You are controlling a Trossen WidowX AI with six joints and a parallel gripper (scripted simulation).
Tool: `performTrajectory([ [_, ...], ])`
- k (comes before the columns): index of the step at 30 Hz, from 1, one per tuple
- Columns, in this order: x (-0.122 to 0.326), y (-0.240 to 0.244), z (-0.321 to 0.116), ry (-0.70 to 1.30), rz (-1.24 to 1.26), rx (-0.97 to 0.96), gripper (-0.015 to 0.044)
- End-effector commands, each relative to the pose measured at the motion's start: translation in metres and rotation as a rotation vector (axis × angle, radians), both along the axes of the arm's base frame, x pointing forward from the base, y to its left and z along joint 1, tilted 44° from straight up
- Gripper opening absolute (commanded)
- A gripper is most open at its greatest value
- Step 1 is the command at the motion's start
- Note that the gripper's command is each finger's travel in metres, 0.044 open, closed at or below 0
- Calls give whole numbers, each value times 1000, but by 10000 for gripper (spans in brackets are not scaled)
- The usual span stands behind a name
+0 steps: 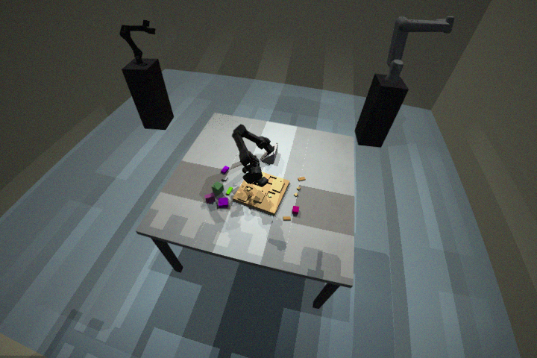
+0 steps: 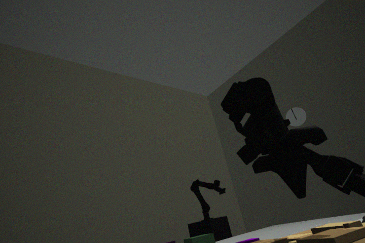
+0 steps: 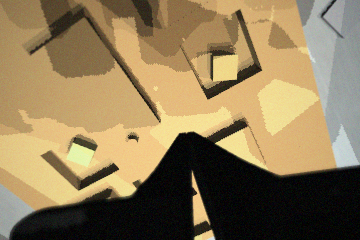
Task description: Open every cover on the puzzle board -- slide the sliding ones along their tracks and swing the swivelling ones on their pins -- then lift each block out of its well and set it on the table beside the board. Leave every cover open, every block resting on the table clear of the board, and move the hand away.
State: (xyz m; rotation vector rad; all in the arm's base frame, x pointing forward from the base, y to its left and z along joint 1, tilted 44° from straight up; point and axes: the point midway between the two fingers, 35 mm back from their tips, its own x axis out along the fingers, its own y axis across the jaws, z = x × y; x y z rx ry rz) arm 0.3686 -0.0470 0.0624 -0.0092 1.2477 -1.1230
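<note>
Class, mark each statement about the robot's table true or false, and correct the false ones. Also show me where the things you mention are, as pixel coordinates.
1. The gripper (image 3: 187, 134) is shut with nothing between its fingers. True.
2. The green cube (image 1: 218, 188) (image 2: 201, 238) stands on top of the puzzle board (image 1: 273, 207) (image 3: 288, 150). False: it is on the table (image 1: 320, 160), beside the board.
3. A magenta cube (image 1: 295, 209) rests on the table, off the board. True.
4. The wall clock (image 2: 299, 114) is square. False: it is round.
5. Two black pedestals (image 1: 148, 97) (image 1: 381, 113) stand on the floor, each bearing an arm. True.
6. The lime-green block (image 1: 229, 190) is held by the gripper. False: it lies on the table beside the board.
</note>
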Motion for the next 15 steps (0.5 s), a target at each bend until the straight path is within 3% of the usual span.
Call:
performTrajectory([
  [1, -6, -18, 16, -4, -6, -15, 0],
  [15, -12, -46, 14, -8, -16, -25, 0],
])
